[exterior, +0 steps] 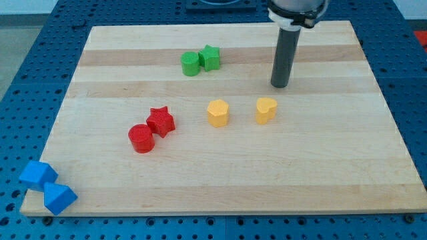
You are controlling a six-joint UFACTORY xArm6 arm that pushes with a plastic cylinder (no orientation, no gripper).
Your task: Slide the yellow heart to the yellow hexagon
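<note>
Camera view takes in the whole wooden board (220,180) lying on a blue perforated table (27,80). Nearest, at the view's bottom left corner of the board, two blue blocks sit touching, one (37,175) just above the other (59,198); their exact shapes are hard to make out. Further in, left of centre, a red cylinder (141,139) touches a red star (161,121) on its upper right. Near the middle of the board stand the two yellow pieces: the yellow hexagon (217,113) on the view's left and the yellow heart (266,110) to its right, close to each other but with a clear strip of bare wood between them. Nothing lies in that gap. Behind the heart, slightly toward the view's right and top, the dark rod comes straight down from the arm's mount at the top edge of the view, upright, and my tip (280,86) rests at the board surface near the heart without touching it. The arm carries no fingers, only this plain rod. Furthest back, a green cylinder (191,64) and a green star (209,58) stand pressed together. No readable writing or labels show anywhere.
</note>
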